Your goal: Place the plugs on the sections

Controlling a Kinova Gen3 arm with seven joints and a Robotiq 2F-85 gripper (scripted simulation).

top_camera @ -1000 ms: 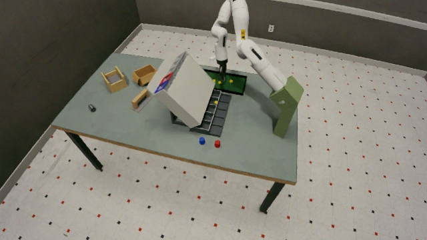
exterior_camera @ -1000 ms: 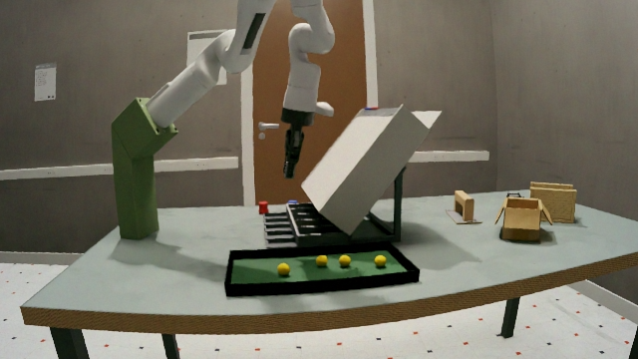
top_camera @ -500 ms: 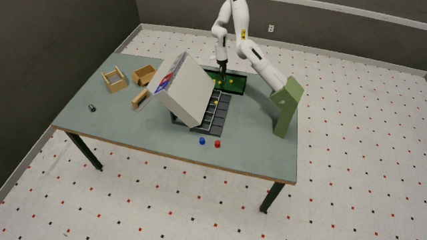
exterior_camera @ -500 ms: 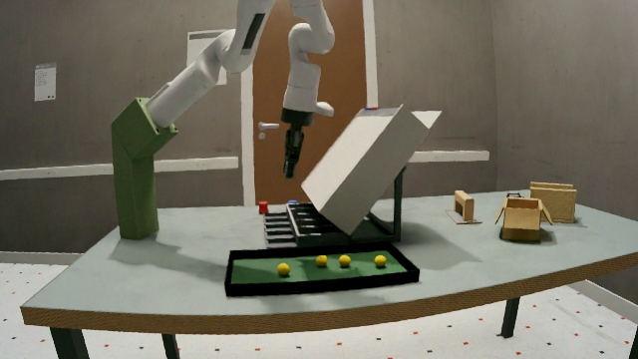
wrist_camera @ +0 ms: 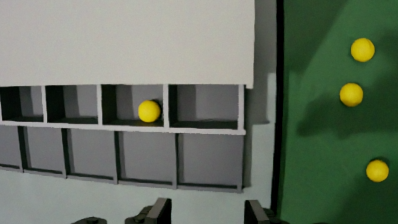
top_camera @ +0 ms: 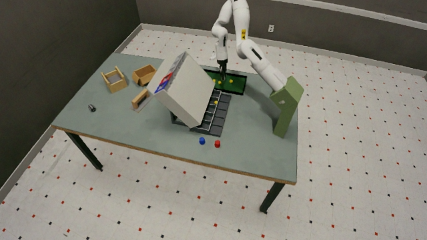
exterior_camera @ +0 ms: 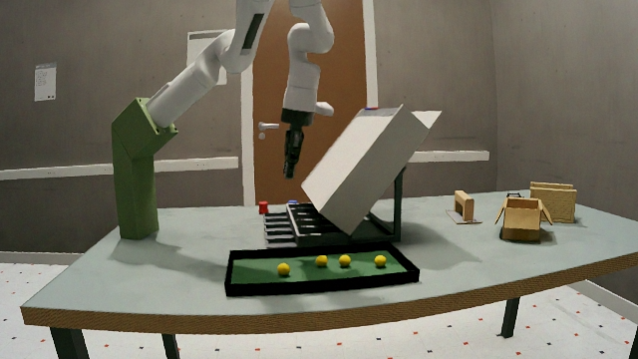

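Four yellow marbles [exterior_camera: 283,269] [top_camera: 231,81] [wrist_camera: 377,170] lie apart on the green floor of the black-rimmed tray [exterior_camera: 324,288] [top_camera: 238,86] [wrist_camera: 320,160] in your exterior view; your top and wrist views show only three of them. You can find another yellow marble, the sectioned marble [top_camera: 215,102] [wrist_camera: 149,111], in the second compartment from the tray end of the catcher [top_camera: 217,133] [exterior_camera: 319,242] [wrist_camera: 205,130], close to the divider on the tray side. Your gripper [top_camera: 223,78] [exterior_camera: 289,176] [wrist_camera: 207,211] is released and holding nothing, its fingers parted partway and pointing down, well above the table [top_camera: 150,133] [exterior_camera: 189,294] [wrist_camera: 80,202]. The red plug [top_camera: 217,144] [exterior_camera: 263,207] and blue plug [top_camera: 202,141] [exterior_camera: 292,201] both sit on the tabletop, near each other and just beyond the catcher's end farthest from the tray; neither is on a flat front part [top_camera: 225,97] [wrist_camera: 210,159]. You have the large pale cover [top_camera: 190,90] [exterior_camera: 364,165] [wrist_camera: 125,40] leaning over the back of the compartments, hiding the pipes. Along its upper edge you can see a red band [top_camera: 165,79] and a blue band [top_camera: 165,82], but you cannot tell from these views which section either pipe ends over.
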